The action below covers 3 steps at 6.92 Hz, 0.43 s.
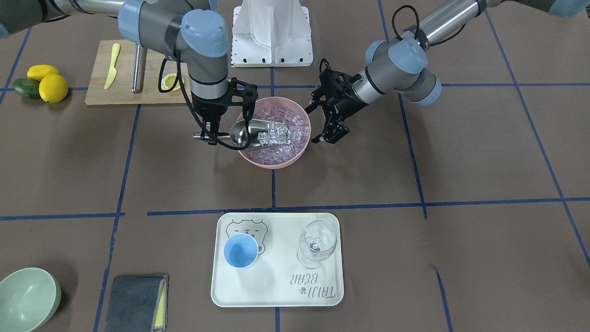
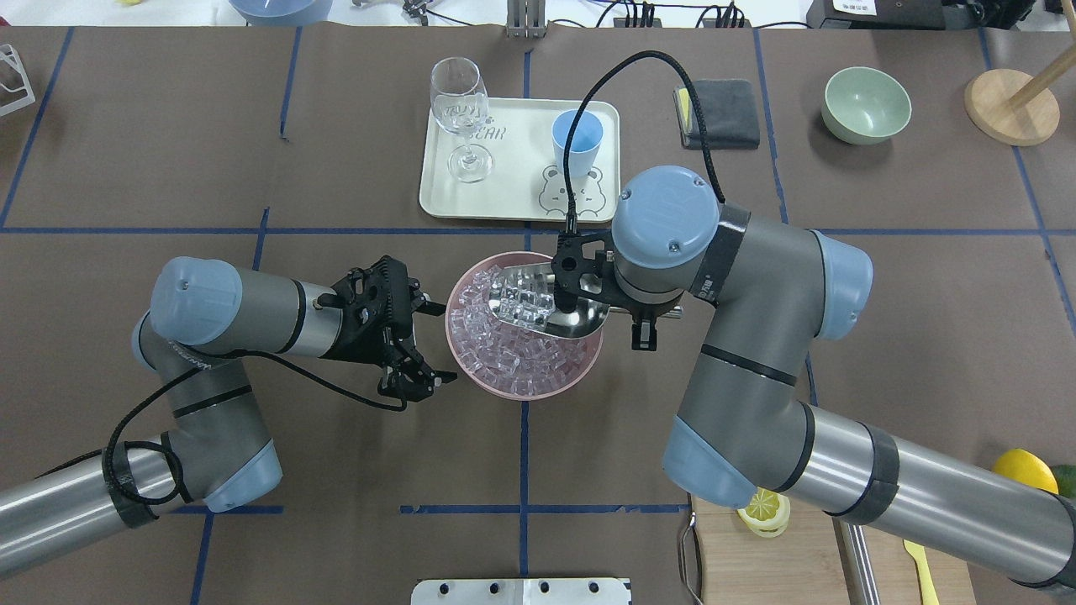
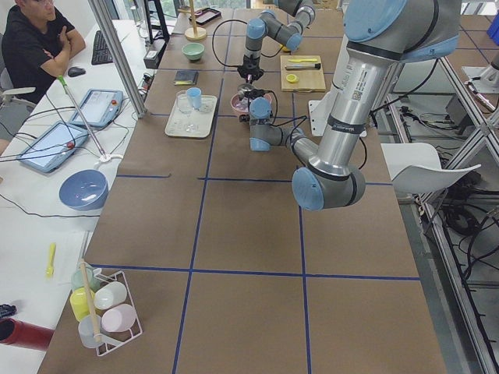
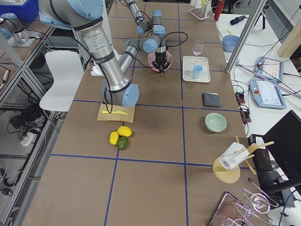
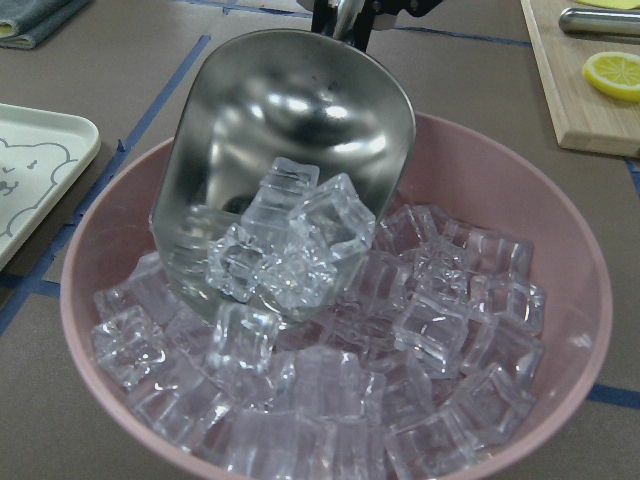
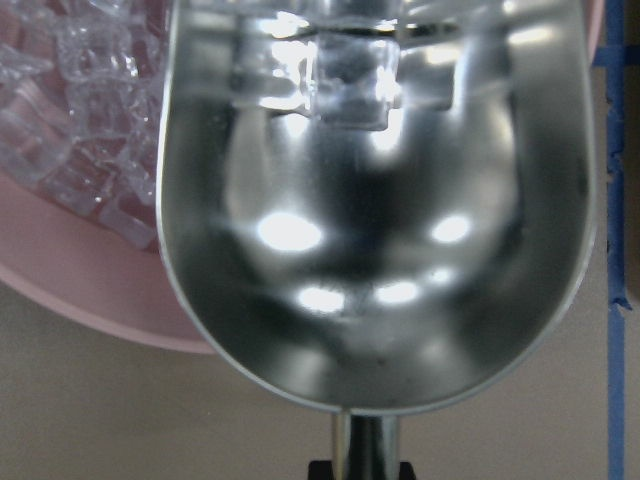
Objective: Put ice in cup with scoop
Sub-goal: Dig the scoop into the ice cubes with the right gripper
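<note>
The steel scoop [image 1: 246, 133] [image 2: 546, 307] [image 5: 280, 150] [image 6: 370, 250] lies tilted in a pink bowl [image 1: 272, 163] [image 2: 521, 391], its mouth over the ice [image 1: 281, 120] [image 2: 504, 353] [image 5: 440, 330]. Several cubes rest inside its trough. My right gripper [image 1: 209, 136] [image 2: 640, 328] is shut on the thin handle, just outside the bowl's rim. Beside the opposite rim my left gripper [image 1: 313, 125] [image 2: 433, 344] stands open and holds nothing. The light-blue cup [image 1: 240, 250] [image 2: 577, 139] stands upright and empty on a cream tray [image 1: 276, 295] [image 2: 513, 202], apart from both grippers.
A clear wine glass [image 1: 317, 242] [image 2: 461, 109] shares the tray with the cup. A pale green bowl [image 1: 25, 297] and a grey cloth [image 1: 136, 302] lie beyond the tray. On the robot's right a cutting board [image 1: 124, 92] carries a yellow knife, a steel cylinder and a lemon half.
</note>
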{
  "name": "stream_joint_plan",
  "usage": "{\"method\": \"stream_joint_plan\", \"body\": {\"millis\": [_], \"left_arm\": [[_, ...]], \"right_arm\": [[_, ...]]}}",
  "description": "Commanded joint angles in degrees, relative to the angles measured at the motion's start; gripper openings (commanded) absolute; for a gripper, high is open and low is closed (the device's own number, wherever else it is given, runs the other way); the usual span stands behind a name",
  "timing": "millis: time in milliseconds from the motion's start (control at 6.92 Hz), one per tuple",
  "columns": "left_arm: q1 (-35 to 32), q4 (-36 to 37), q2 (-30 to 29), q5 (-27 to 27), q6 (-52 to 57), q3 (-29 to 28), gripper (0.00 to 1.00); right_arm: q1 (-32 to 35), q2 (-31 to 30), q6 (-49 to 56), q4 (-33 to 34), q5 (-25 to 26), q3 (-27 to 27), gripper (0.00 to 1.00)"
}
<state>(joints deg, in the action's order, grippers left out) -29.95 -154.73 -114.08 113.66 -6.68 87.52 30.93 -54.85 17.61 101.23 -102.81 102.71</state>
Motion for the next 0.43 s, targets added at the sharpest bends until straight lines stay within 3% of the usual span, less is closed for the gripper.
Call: {"method": "stream_joint_plan", "body": {"millis": [0, 289], "left_arm": [[0.0, 0.1, 0.0, 0.0, 0.0, 0.0, 1.0], [0.0, 0.2, 0.0, 0.0, 0.0, 0.0, 1.0]], "right_arm": [[2.2, -0.7, -0.7, -1.1, -3.3, 1.3, 0.0], [4.7, -0.6, -0.9, -1.0, -6.3, 1.7, 0.0]]}}
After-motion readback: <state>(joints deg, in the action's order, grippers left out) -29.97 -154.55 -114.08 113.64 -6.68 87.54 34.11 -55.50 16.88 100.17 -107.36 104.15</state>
